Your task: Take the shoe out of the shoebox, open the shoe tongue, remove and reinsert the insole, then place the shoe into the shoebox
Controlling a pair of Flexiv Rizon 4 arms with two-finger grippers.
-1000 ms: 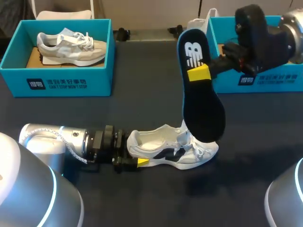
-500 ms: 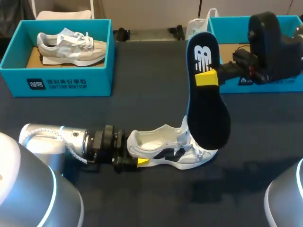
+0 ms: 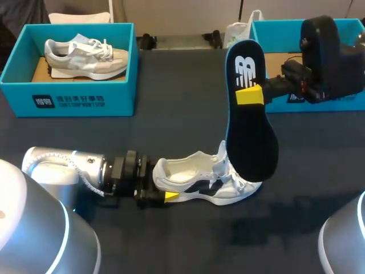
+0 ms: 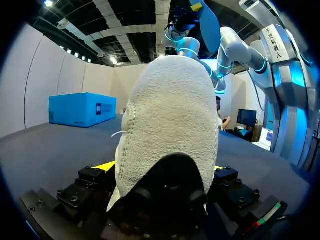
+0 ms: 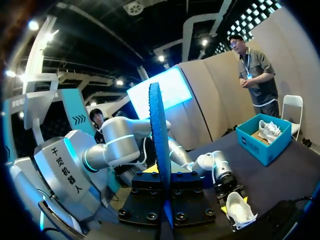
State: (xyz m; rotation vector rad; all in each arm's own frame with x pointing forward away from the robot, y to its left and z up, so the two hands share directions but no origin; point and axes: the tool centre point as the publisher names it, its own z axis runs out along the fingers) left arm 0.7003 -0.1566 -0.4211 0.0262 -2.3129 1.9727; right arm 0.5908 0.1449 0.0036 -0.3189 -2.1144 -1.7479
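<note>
A white sneaker with dark side marks [image 3: 205,180] lies on the dark table, toe to the right. My left gripper [image 3: 162,182] is at its heel. In the left wrist view the heel [image 4: 170,115] fills the space between the wide-standing fingers of the gripper [image 4: 161,167]. Above the sneaker's toe a dark insole with a blue edge [image 3: 251,114] hangs upright. My right gripper [image 3: 250,94] is shut on its upper part. In the right wrist view the insole [image 5: 160,140] stands edge-on between the pressed fingers of the gripper [image 5: 165,192], with the sneaker [image 5: 239,210] far below.
A blue shoebox [image 3: 336,100] stands at the back right, partly behind my right arm. Another blue shoebox [image 3: 68,97] at the back left holds a grey-white sneaker [image 3: 85,57]. A white bag [image 3: 239,28] sits at the table's far edge.
My right arm has carried the insole a little to the right, most of it in the first half second. The sneaker and my left arm have stayed in place.
</note>
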